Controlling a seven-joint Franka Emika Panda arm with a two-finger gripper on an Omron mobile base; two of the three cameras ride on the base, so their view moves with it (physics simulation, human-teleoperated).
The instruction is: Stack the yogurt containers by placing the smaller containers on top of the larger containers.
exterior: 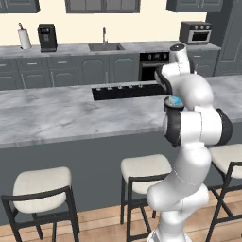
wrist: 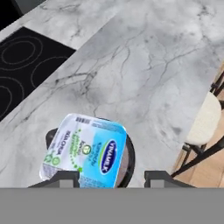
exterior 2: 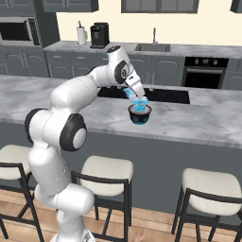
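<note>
i have the gripper [wrist: 111, 177] open above the light, thin-walled tub [wrist: 85, 151].

The pale blue-and-white yogurt tub [wrist: 85, 151] sits tilted atop a dark round bowl [exterior 2: 140, 115].

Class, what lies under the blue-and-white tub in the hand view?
A dark round thing shows past the tub's edges, above the marble counter. The tub covers its middle, so what it holds, and whether the two touch, cannot be told.
</note>
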